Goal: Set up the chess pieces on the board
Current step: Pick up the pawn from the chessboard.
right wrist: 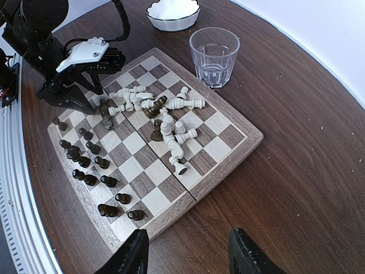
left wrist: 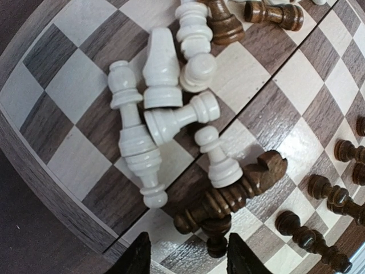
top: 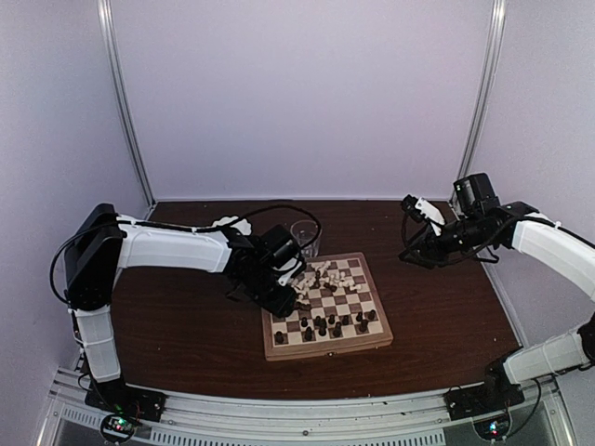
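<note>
The board (top: 325,351) lies mid-table. A heap of white chess pieces (left wrist: 165,97) lies toppled on its far half, mixed with a few fallen dark ones (left wrist: 245,188). Dark pawns (right wrist: 85,162) stand in rows along one side. My left gripper (top: 284,290) hovers low over the heap's edge, open. Its fingertips (left wrist: 137,258) stand either side of a small dark pawn (left wrist: 217,244) without touching it. My right gripper (right wrist: 188,257) hangs open and empty above the bare table right of the board (right wrist: 239,149).
A clear drinking glass (right wrist: 214,54) stands just behind the board's far edge, and a white scalloped bowl (right wrist: 173,14) sits further back left. White walls and metal posts close the table at the back and sides.
</note>
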You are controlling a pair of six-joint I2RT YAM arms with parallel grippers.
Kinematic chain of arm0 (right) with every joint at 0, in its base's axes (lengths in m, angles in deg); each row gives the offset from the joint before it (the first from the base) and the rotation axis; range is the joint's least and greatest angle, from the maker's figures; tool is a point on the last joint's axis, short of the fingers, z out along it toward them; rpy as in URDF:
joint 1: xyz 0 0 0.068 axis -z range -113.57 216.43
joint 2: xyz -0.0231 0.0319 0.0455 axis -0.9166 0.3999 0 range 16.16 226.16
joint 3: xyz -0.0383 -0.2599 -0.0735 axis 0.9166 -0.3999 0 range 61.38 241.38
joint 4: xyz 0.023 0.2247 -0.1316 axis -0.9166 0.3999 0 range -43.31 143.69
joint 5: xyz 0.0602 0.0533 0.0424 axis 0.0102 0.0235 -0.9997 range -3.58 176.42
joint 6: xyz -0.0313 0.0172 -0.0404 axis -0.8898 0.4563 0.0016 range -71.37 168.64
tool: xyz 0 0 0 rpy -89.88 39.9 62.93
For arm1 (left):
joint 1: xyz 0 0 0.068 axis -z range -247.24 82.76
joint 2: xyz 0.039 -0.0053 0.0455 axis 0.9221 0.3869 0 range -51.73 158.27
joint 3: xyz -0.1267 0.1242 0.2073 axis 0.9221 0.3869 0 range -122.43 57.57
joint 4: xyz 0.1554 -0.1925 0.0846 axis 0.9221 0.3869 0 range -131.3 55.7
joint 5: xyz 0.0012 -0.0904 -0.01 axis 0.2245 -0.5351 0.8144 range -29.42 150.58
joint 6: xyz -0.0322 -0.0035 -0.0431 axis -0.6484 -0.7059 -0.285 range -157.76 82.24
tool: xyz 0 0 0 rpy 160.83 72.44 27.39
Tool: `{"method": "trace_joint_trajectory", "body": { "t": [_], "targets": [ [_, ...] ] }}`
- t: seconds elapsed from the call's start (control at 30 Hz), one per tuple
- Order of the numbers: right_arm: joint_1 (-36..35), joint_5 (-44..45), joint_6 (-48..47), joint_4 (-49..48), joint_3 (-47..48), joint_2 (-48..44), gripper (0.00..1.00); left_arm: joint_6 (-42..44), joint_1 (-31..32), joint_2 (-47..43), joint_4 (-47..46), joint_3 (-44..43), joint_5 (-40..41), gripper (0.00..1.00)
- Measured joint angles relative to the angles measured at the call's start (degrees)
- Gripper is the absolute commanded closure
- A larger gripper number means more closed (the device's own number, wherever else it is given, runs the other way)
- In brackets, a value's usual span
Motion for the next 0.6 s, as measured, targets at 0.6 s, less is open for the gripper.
{"method": "trace_joint_trajectory", "body": {
  "t": [0.6],
  "targets": [
    [0.00, 0.02, -0.33, -0.02, -0.24, 0.02, 0.50, 0.04, 0.26, 1.03, -0.11, -0.72, -1.18, 0.61]
  ]
}}
